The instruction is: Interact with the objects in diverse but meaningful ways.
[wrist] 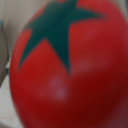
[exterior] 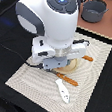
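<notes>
1. Your gripper is low over the woven placemat, hidden under the white arm body in the exterior view. Neither view shows the fingers, so you cannot tell whether they are spread, closed or gripping anything.
2. The red vegetable fills almost the whole wrist view, its dark green star-shaped calyx facing the camera. Judge it to sit straight below the tool, very near. Contact cannot be confirmed.
3. It looks round and glossy, with no clear long axis, so approach angle probably matters little. Slipping is the likelier risk.
4. In the exterior view, the tan plate peeks out just beside the tool, and the wooden-handled knife lies nearer the camera on the mat.
5. 1 grey pot stands well apart at the far edge.
</notes>
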